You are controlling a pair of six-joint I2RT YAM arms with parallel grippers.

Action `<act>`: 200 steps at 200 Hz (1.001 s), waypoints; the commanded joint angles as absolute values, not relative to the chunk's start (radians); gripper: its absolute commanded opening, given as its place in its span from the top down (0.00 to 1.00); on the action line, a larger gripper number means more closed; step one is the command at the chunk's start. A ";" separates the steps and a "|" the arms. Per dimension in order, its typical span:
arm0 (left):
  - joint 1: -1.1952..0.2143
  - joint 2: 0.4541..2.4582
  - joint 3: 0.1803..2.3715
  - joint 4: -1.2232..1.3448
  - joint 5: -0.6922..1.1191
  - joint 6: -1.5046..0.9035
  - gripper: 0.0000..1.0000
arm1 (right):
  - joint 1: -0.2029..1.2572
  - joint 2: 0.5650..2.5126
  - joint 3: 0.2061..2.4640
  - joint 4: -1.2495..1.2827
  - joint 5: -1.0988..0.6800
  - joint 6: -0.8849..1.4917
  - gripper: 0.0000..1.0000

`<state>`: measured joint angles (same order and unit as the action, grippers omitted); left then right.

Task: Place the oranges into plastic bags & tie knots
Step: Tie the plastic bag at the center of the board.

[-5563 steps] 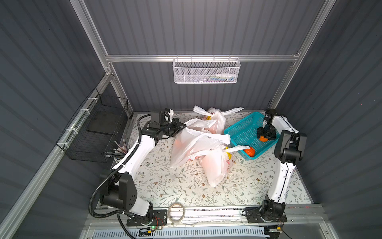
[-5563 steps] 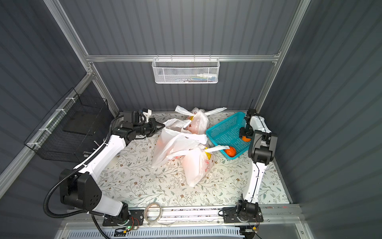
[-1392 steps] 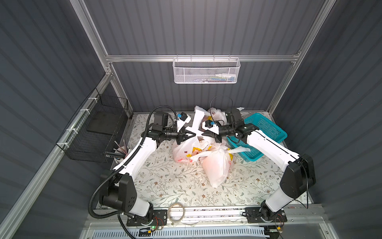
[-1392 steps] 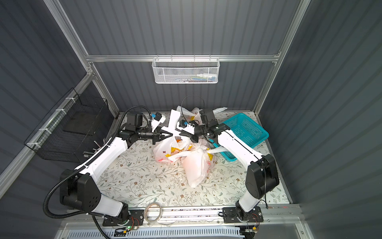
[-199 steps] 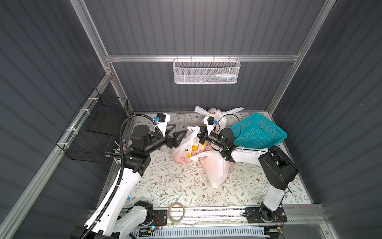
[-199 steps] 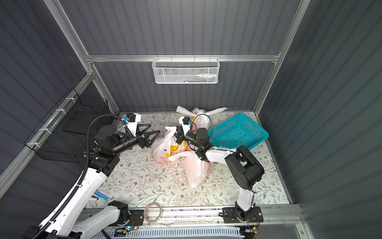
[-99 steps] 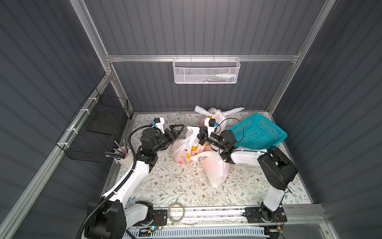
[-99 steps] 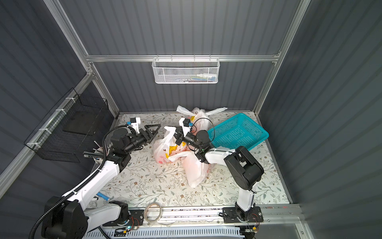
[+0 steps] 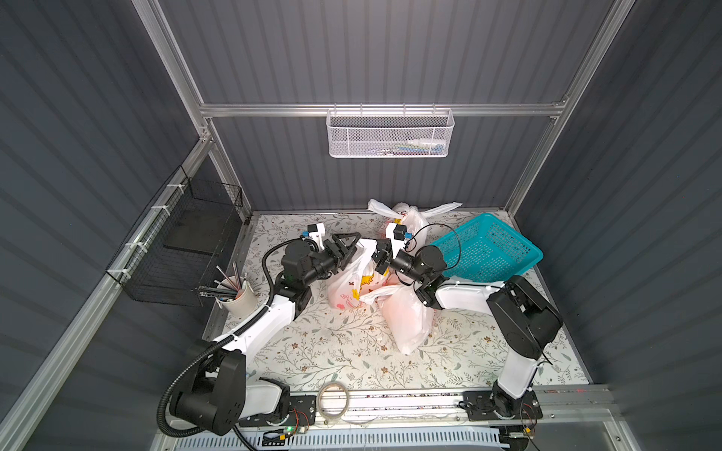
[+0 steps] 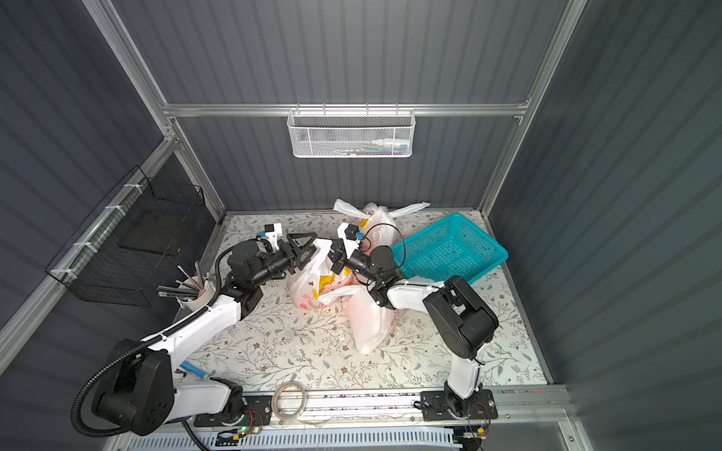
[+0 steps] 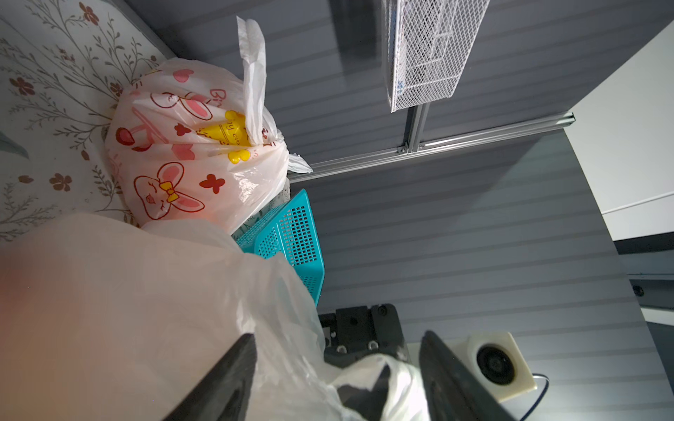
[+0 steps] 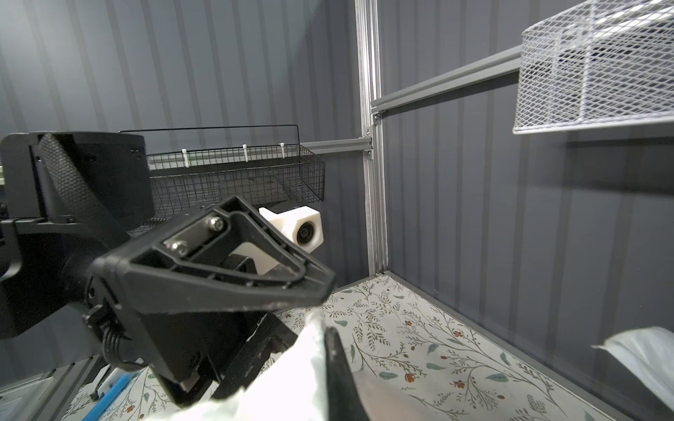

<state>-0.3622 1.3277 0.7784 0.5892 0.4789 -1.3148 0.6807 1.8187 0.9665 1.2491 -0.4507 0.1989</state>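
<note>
Oranges [image 9: 407, 326] are all sitting inside plastic by the look of it, just showing as an orange glow. Near bag [image 9: 408, 339] is lying on its side at the front, full, with a white strip poking out at its top. It's looking closed, but I can't tell if it's properly tied.

Right behind and touching it, the middle bag [image 9: 349, 285] is standing up, and that's the one being worked on. Right gripper [image 9: 378, 258] is pinching a handle [image 12: 312, 364], jaws together on it. Left gripper [image 9: 351, 250] is reaching in from the opposite side. Its jaws are standing apart with loose plastic from that bag's top between them, not squeezing it. Nothing's tied there, so I'd say that's the bit left to do.

Far bag [image 9: 408, 222] is resting at the back wall with its knot [image 11: 268, 145] done and ears sticking out. Basket [image 9: 488, 250] is leaning tilted beside it, showing no fruit. I'm guessing roughly two of three are finished.
</note>
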 commanded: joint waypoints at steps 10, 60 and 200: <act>-0.377 1.357 0.819 0.664 0.475 -1.357 0.43 | 0.688 1.813 0.957 1.271 -0.448 0.188 1.00; -0.402 1.373 0.848 0.659 0.477 -1.340 0.68 | 0.688 1.816 0.962 1.264 -0.444 0.186 1.00; -0.419 1.371 0.861 0.623 0.459 -1.293 1.00 | 0.686 1.782 0.928 1.240 -0.397 0.150 0.83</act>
<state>-0.4046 1.3712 0.8333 0.6308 0.4408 -1.3319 0.6827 1.8168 0.9604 1.2442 -0.4183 0.1711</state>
